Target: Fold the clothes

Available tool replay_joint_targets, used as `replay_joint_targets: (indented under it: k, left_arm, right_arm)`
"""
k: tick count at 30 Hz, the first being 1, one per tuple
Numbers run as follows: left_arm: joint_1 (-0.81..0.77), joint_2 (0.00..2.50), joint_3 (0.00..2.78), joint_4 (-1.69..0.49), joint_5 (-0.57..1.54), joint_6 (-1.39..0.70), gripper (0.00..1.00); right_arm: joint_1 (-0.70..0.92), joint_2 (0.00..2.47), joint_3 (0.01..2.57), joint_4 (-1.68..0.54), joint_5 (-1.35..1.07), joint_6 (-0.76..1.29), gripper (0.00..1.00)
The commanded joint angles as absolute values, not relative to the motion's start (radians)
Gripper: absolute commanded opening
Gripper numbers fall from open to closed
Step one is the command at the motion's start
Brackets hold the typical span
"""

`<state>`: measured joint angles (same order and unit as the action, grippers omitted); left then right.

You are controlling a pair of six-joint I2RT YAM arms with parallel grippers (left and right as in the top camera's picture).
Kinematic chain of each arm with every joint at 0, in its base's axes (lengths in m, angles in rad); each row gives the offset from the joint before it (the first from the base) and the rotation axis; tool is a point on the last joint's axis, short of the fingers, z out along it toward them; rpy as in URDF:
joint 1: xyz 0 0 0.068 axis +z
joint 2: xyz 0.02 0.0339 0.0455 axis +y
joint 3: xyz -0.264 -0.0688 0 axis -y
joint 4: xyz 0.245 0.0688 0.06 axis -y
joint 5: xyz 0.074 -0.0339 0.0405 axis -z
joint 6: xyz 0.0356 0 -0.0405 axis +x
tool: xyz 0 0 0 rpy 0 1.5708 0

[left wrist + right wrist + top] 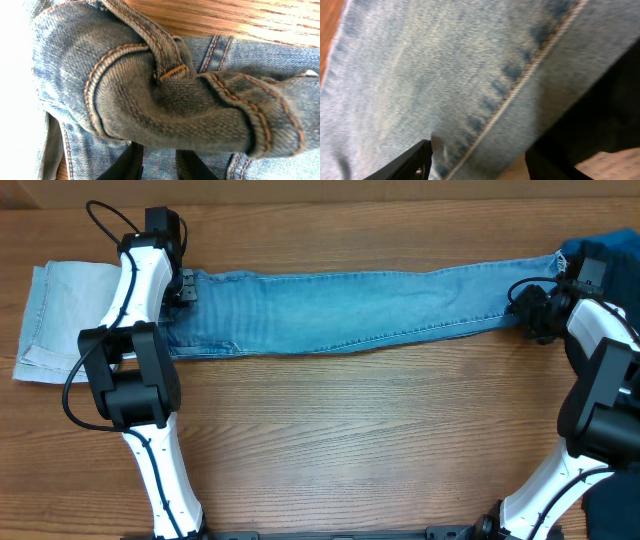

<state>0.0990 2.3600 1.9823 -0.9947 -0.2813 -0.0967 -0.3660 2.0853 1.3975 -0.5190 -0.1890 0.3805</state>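
Lifting the waistband (150, 45) of the jeans (350, 310), pinched by the left gripper (185, 287), level should fold cleanly; the right gripper (522, 308) has an unclear hold.

- A brown wooden bench (350, 430) fills the overhead view, its grain running left to right.
- Light is even; the far wood looks brightly lit.

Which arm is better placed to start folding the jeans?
Probably left: the left end effector pinches the bunched waistband of the jeans, while the right end effector sits open over the hem.
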Motion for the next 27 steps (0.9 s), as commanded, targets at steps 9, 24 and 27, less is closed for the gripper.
replay_joint_targets:
  k: [9, 24, 27]
  left_arm:
    - [0.111, 2.338, 1.971, -0.998, -0.322, -0.078, 0.26]
    - [0.111, 2.338, 1.971, -1.013, -0.321, -0.078, 0.24]
    - [0.111, 2.338, 1.971, -1.013, -0.316, -0.079, 0.24]
  right_arm:
    - [-0.366, 2.106, 1.254, -0.305, -0.249, 0.453, 0.56]
    - [-0.359, 2.034, 1.326, -0.311, -0.268, 0.244, 0.04]
    - [-0.325, 1.950, 1.386, -0.379, -0.252, 0.156, 0.04]
